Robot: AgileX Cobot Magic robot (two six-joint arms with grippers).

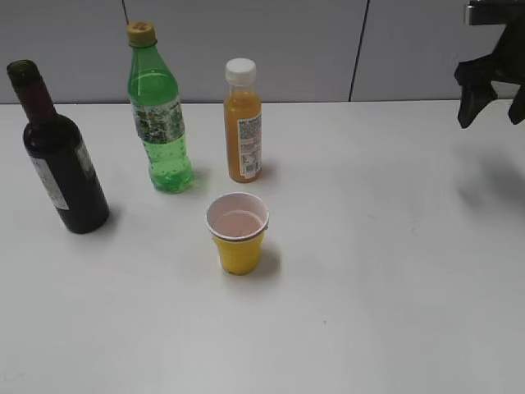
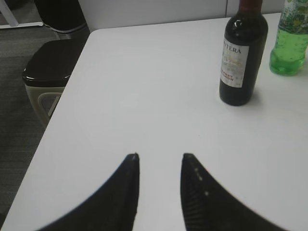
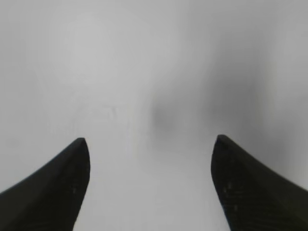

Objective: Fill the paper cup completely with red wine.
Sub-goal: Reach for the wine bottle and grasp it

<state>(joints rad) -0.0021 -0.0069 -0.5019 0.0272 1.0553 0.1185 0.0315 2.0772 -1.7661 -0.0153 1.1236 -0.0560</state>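
The small yellow paper cup stands upright near the middle of the white table, its white inside empty of dark liquid. The dark long-necked wine bottle with a white-grey label stands upright at the far left; it also shows in the left wrist view. The red wine is inside it. My left gripper is partly shut and empty over bare table, some way short and left of the bottle. My right gripper hangs open and empty above the table's far right; the right wrist view shows its jaws wide apart over bare table.
A green soda bottle with a yellow cap and an orange juice bottle with a white cap stand behind the cup. A dark bin sits on the floor beyond the table's left edge. A grey wall runs behind the table.
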